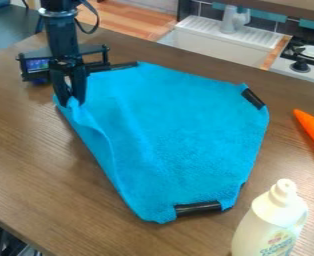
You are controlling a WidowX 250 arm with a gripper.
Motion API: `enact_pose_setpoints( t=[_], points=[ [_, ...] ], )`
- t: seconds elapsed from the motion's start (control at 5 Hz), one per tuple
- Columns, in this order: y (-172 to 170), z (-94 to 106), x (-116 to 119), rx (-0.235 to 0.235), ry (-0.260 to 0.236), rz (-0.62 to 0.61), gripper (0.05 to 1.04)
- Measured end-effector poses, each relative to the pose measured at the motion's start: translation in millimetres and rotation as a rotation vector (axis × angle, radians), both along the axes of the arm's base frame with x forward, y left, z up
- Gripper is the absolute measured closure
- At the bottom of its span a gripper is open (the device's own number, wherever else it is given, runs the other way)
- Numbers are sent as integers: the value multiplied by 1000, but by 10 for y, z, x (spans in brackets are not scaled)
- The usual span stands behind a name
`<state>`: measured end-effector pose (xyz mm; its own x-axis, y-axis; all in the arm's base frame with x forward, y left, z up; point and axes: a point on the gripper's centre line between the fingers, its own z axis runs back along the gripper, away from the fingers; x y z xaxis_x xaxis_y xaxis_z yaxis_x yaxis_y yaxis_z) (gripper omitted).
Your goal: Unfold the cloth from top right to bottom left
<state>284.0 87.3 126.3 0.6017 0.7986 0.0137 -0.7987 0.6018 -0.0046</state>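
Observation:
The black gripper [71,101] is at the upper left, pointing down at the left corner of the blue cloth [173,125]. Its fingers are closed on a bit of that corner, and a raised ridge of fabric runs from there down the cloth's left side. Most of the cloth lies spread on the table. Dark strips show at its right corner, its bottom edge and near its top left edge.
A white bottle [270,225] stands on the brown table [26,165] at the lower right. An orange carrot-like object [313,129] lies at the right edge. Behind the table are a white sink [216,42] and a stove [306,55].

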Motion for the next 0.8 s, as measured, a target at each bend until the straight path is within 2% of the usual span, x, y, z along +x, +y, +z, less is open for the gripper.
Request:
enact_pose_setpoints(
  t=[0.2, 0.4, 0.6, 0.8],
  points=[
    [23, 41, -22, -5, 77, 2, 570],
    [19, 78, -38, -14, 112, 14, 244],
    [14, 86, -38, -14, 112, 31, 82],
    [-132, 118, 98, 15, 32, -62, 83]
  ],
)
